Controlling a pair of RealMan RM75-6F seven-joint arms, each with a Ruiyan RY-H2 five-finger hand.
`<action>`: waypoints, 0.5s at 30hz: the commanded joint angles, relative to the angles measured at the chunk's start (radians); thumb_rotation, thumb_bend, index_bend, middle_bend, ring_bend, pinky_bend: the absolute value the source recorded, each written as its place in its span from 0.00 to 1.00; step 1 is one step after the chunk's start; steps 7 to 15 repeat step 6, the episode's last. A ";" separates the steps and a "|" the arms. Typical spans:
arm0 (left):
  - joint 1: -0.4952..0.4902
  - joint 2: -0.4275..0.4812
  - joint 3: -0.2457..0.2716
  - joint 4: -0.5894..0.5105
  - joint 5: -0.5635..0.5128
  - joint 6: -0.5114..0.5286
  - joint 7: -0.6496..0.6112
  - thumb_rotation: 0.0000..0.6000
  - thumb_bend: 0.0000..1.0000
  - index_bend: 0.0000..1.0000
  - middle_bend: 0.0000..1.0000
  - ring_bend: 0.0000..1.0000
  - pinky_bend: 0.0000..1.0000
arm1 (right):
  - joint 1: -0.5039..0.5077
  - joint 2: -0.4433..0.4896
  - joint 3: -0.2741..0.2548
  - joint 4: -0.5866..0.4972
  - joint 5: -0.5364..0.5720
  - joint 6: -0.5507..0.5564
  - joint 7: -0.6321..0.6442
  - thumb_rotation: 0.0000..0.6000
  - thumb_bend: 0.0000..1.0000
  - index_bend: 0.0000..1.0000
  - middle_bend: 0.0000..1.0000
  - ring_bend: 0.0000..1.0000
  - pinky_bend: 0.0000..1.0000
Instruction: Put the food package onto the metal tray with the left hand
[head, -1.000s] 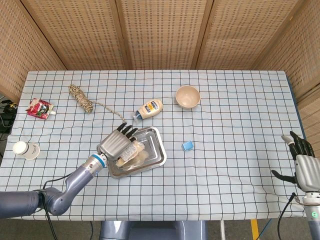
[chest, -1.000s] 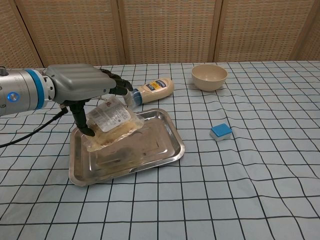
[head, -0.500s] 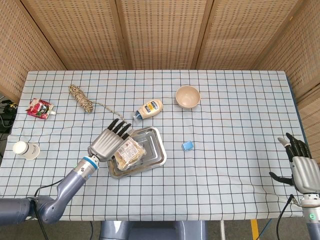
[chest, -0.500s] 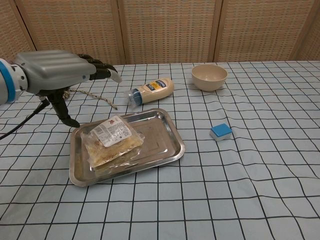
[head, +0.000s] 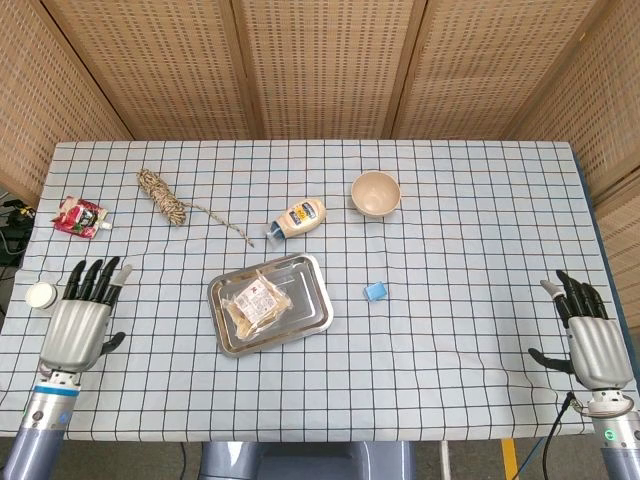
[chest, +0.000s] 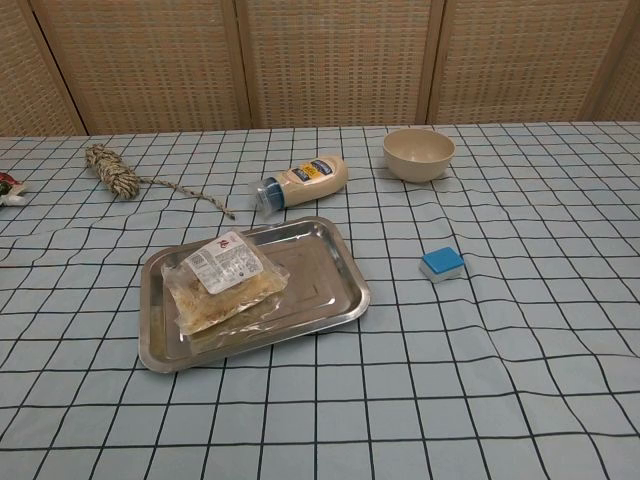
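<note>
One package (head: 258, 302) is seen lying flat inside the tray (head: 313, 307), toward its left side. Left hand (head: 78, 322) is held well left of the tray, fingers spread, nothing gripped. Right hand (head: 590, 340) is held far right of the tray, fingers apart, nothing gripped.

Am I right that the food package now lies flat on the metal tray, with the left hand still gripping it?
Not quite. The food package does lie flat on the metal tray, but the left hand is not gripping it. The head view shows that hand open near the table's left edge, well apart from the tray, and the chest view shows no hand at the package.
</note>
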 joint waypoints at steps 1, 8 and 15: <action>0.107 0.018 0.035 0.064 0.027 0.070 -0.118 1.00 0.06 0.00 0.00 0.00 0.00 | 0.002 -0.008 -0.009 -0.005 -0.012 0.000 -0.021 1.00 0.07 0.15 0.00 0.00 0.00; 0.172 0.008 0.022 0.115 0.041 0.105 -0.178 1.00 0.06 0.00 0.00 0.00 0.00 | 0.001 -0.015 -0.016 -0.006 -0.024 0.006 -0.039 1.00 0.07 0.15 0.00 0.00 0.00; 0.172 0.008 0.022 0.115 0.041 0.105 -0.178 1.00 0.06 0.00 0.00 0.00 0.00 | 0.001 -0.015 -0.016 -0.006 -0.024 0.006 -0.039 1.00 0.07 0.15 0.00 0.00 0.00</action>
